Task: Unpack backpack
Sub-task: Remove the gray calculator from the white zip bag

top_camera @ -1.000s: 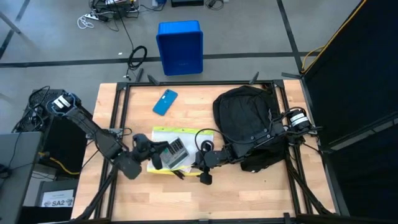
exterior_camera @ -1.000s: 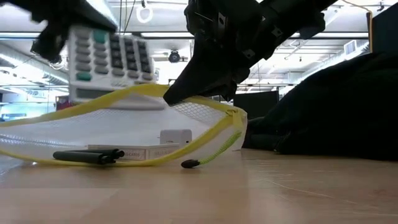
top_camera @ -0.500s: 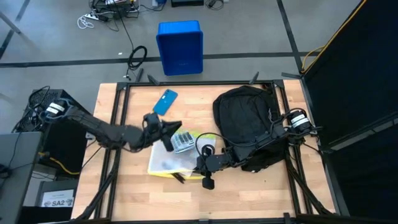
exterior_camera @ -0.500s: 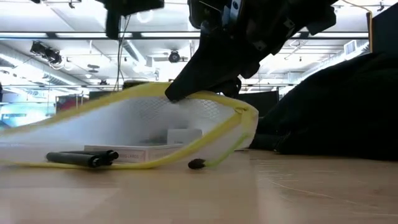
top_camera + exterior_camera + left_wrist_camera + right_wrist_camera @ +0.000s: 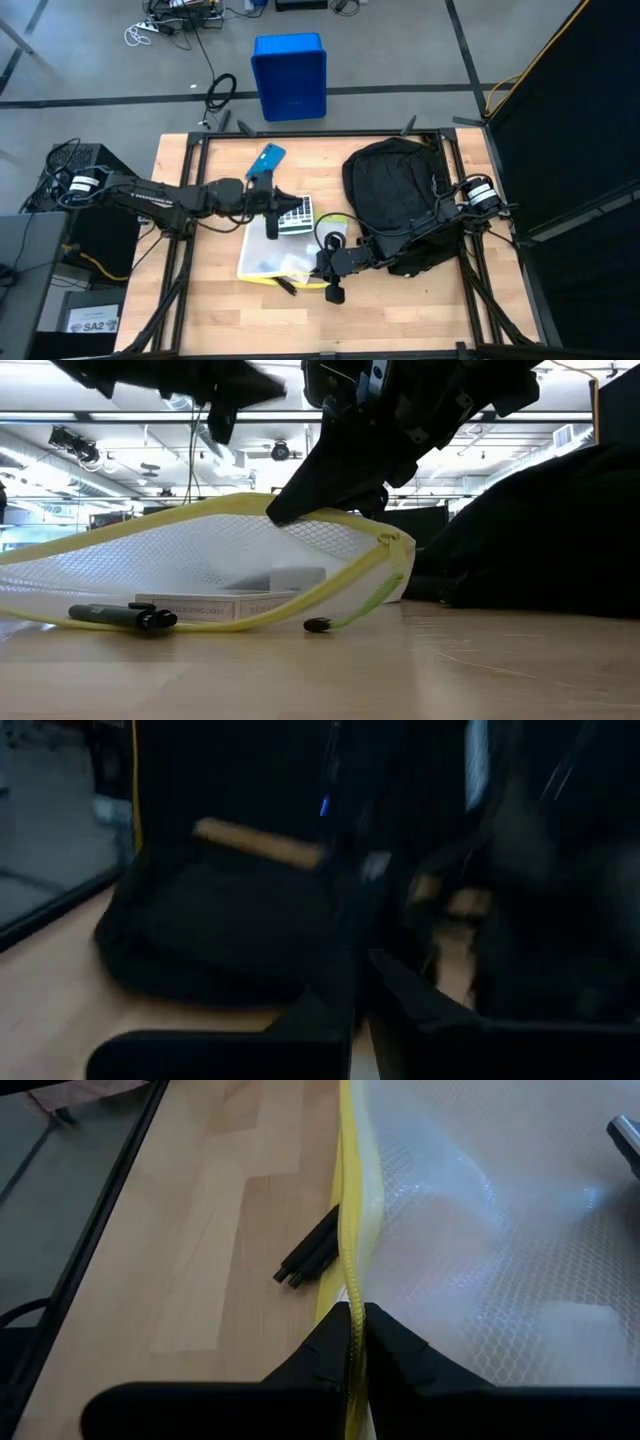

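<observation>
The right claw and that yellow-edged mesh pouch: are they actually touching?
Touching. In the right wrist view the right claw is shut on the yellow zipper edge of the mesh pouch, the edge pinched between its fingers. The low view shows that edge lifted off the table.

Lying flat on the wooden table (image 5: 200,310): the backpack (image 5: 395,195), big, black and soft, with a rounded oval shape. Sitting near the table's right edge, closer to the far edge than the near one. Reaching from the far right corner area down past the middle. Showing as a dark lump at the right side in the low view, resting on the tabletop.
</observation>
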You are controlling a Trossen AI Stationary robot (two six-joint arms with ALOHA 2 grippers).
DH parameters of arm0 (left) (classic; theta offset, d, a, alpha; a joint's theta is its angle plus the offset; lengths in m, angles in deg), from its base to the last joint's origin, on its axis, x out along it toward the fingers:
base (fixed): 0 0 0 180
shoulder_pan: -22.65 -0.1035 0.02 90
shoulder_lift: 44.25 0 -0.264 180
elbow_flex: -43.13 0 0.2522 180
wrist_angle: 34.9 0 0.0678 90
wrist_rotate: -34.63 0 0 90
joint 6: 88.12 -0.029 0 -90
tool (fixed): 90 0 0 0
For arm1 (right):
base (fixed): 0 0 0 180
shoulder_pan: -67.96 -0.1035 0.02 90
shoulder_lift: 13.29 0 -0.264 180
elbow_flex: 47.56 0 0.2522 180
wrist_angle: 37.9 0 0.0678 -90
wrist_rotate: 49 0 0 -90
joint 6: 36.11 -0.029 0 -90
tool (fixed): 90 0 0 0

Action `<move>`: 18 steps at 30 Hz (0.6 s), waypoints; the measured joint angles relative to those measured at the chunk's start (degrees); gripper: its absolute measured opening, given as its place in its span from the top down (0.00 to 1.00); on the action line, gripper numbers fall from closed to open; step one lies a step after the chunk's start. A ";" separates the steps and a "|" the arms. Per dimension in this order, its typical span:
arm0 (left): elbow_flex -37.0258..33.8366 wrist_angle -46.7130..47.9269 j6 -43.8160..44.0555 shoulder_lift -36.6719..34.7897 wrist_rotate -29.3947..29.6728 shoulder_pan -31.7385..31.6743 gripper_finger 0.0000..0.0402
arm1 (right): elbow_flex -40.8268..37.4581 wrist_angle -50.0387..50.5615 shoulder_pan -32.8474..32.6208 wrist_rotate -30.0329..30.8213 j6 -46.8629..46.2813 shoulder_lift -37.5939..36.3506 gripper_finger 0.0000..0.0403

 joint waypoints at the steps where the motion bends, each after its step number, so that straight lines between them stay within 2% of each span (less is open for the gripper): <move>1: 0.03 3.00 -0.96 0.00 0.17 0.25 1.00 | 0.00 0.02 0.00 -0.02 0.00 0.00 1.00; 5: 2.74 19.70 -6.45 0.02 0.93 3.17 1.00 | 0.00 0.79 -0.09 -0.02 0.00 0.00 1.00; 8: 5.34 30.05 -6.81 0.02 5.77 7.18 1.00 | 0.00 1.15 -0.09 -0.01 0.00 0.00 1.00; 11: 7.39 34.94 -7.59 0.71 10.26 11.76 1.00 | 0.00 1.10 -0.07 0.00 0.00 0.00 1.00; 14: 8.73 35.04 -9.27 3.08 14.86 15.81 1.00 | 0.00 1.11 0.05 -0.02 0.00 0.00 1.00; 18: 9.68 34.79 -11.25 8.59 15.83 17.64 1.00 | 0.00 1.11 0.09 -0.02 -0.02 0.00 1.00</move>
